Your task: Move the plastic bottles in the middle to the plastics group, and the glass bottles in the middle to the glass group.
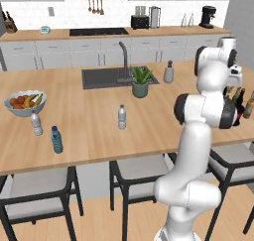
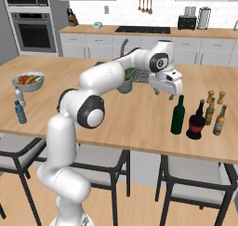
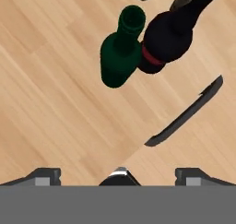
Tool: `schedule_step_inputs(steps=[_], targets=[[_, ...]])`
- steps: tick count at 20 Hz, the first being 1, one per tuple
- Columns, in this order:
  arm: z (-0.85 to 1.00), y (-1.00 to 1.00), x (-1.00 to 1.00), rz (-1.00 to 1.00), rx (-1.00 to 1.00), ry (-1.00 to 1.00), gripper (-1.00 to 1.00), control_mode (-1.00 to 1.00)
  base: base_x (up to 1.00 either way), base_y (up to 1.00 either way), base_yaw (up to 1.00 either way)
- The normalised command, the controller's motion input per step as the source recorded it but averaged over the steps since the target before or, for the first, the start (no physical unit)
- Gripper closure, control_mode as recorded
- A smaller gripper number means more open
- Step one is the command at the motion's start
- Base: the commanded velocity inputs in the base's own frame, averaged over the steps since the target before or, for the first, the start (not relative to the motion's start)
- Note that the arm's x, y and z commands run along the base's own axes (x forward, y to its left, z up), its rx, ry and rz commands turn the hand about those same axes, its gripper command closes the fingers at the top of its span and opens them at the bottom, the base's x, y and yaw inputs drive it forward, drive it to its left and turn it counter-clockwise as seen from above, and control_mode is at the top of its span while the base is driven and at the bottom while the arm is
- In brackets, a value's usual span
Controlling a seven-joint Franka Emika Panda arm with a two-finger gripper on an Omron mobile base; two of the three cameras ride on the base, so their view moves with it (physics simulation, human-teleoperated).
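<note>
Green wine bottle [image 2: 177,116]: stood upright near the counter's [image 2: 139,122] right end, just beside the squat dark bottle [image 2: 196,122] (red label facing out).
Glass group: slim brown and olive bottles [image 2: 214,114] stood right behind those two.
Gripper [image 2: 166,96]: hung above and left of the wine bottle, jaws spread wide, holding nothing.
Clear water bottle [image 1: 122,117]: stood alone mid-counter.
Plastics group: clear bottle [image 1: 36,124] and blue bottle [image 1: 57,140] stood by the fruit bowl [image 1: 25,103].
</note>
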Motion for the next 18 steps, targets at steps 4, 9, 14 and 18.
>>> schedule_step_inputs(steps=[4, 9, 14, 18], targets=[[-0.29, 1.0, -0.5, 0.0, -0.13, 0.01, -1.0, -1.0, 0.0, 0.0, 0.0], [-0.09, 1.0, -0.46, 0.03, -0.01, 0.0, -1.0, -1.0, 0.0, 0.0, 0.0], [0.04, 0.96, -0.38, 0.15, 0.01, 0.07, -1.0, -1.0, 0.0, 0.0, 0.0], [0.22, 0.96, -0.2, 0.35, 0.0, 0.23, -1.0, -1.0, 0.0, 0.0, 0.0]])
